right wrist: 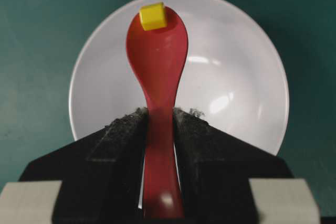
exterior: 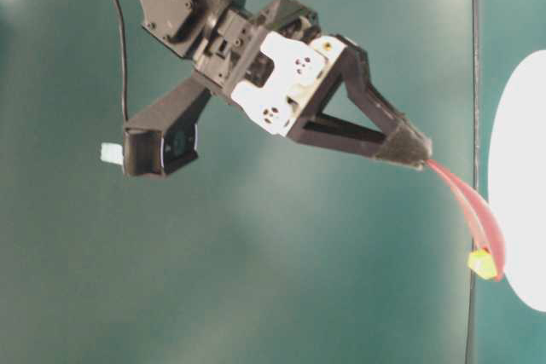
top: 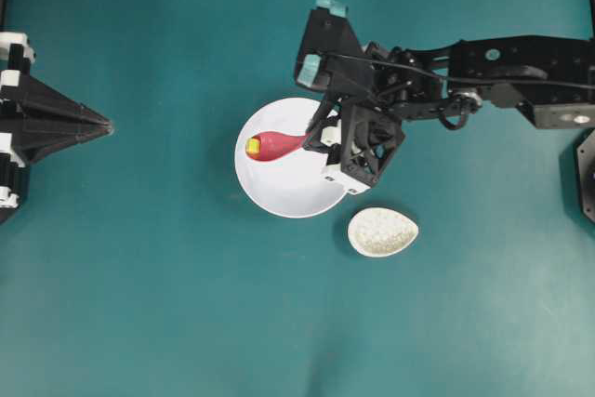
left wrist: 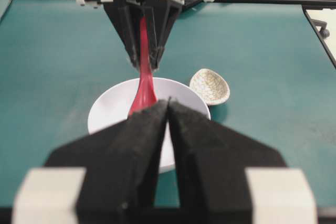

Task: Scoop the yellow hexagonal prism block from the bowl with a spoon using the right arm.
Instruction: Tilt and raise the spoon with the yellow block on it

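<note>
The right gripper (right wrist: 158, 129) squeezes the handle of the red spoon (right wrist: 157, 61). The little yellow block (right wrist: 153, 16) sits at the spoon's tip, over the white bowl (right wrist: 236, 77), maybe lifted. The left gripper (left wrist: 168, 109) is closed, far away.

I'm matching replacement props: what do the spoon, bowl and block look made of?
Spoon: glossy red ceramic or hard plastic, with a highlight on the handle. Bowl: smooth white glazed ceramic or melamine, showing bright reflections. Block: matte yellow, likely painted wood or plastic.
</note>
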Robot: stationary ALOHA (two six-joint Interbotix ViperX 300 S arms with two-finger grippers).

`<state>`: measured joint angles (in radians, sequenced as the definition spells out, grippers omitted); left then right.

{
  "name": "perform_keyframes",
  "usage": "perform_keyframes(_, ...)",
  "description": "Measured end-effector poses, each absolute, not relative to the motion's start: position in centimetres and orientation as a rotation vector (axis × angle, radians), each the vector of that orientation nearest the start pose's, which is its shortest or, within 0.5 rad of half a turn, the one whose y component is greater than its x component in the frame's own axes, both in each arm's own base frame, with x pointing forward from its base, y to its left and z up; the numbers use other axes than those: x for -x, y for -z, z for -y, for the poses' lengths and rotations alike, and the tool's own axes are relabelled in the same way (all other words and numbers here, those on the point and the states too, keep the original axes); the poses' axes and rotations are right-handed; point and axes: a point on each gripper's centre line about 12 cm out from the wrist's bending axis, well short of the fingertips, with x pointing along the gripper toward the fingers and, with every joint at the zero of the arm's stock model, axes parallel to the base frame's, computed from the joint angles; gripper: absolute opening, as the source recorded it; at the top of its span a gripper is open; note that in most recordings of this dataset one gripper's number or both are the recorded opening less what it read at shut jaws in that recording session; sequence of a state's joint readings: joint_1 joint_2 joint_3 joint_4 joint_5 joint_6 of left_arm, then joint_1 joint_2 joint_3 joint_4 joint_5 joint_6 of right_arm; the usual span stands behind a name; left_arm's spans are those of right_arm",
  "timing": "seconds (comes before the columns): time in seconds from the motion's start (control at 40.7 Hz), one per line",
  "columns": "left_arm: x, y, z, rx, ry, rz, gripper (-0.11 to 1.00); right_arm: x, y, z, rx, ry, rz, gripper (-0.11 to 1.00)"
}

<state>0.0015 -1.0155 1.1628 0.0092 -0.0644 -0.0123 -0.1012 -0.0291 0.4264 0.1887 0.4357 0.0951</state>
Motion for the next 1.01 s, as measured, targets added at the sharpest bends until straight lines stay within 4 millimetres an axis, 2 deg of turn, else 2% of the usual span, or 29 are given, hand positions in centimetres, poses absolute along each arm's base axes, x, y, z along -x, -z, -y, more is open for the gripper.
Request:
perform_keyframes(0.467,-19.1,-28.1,0.0,0.003,-0.001,-0.092,0.11,-39.1,-23.4,3.4,-0.322,0.142,-0.698,0.24)
perform_keyframes(1.007,-19.1,-28.0,0.0,0.003,-0.001,-0.097,0.11,-35.5,-25.1,3.4,-0.303,0.156,-0.460,0.24)
